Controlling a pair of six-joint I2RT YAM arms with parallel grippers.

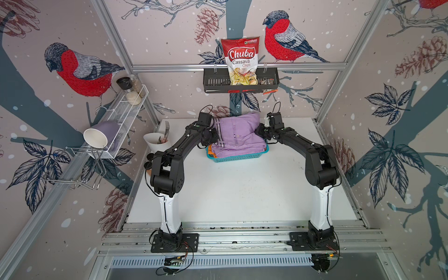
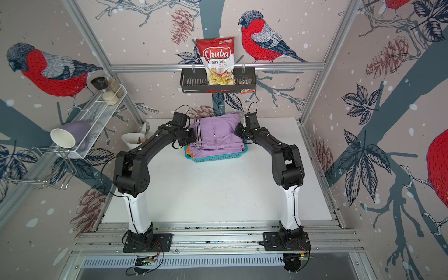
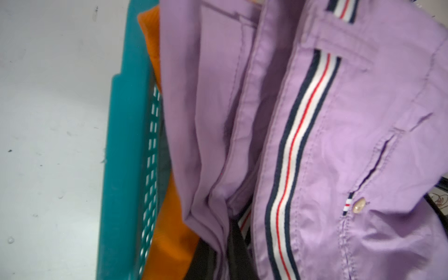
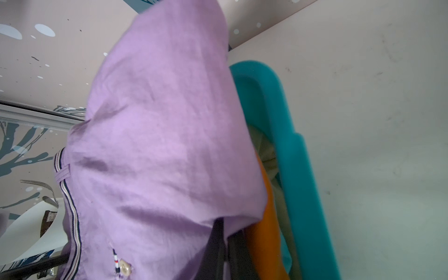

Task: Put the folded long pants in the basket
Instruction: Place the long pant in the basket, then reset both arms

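Observation:
The lilac folded long pants (image 1: 238,135) (image 2: 218,135), with a dark-striped waistband, hang partly over the teal basket (image 1: 240,157) (image 2: 218,158) at the table's far middle. Their near end rests on the pile inside, while the far end is lifted. My left gripper (image 1: 213,135) (image 3: 221,254) is shut on the lilac cloth (image 3: 339,145) at the waistband side. My right gripper (image 1: 260,131) (image 4: 226,254) is shut on the opposite edge of the lilac pants (image 4: 157,145). Orange pants (image 3: 169,230) (image 4: 264,230) and khaki pants (image 4: 266,150) lie in the basket (image 3: 121,145) (image 4: 291,145) underneath.
A white cone cup with forks (image 1: 157,143) stands left of the basket, close to my left arm. On the back wall hangs a black slotted rack (image 1: 213,82) with a chips bag (image 1: 241,60). A white wire shelf (image 1: 126,114) with jars and a tipped cup (image 1: 101,135) lines the left wall.

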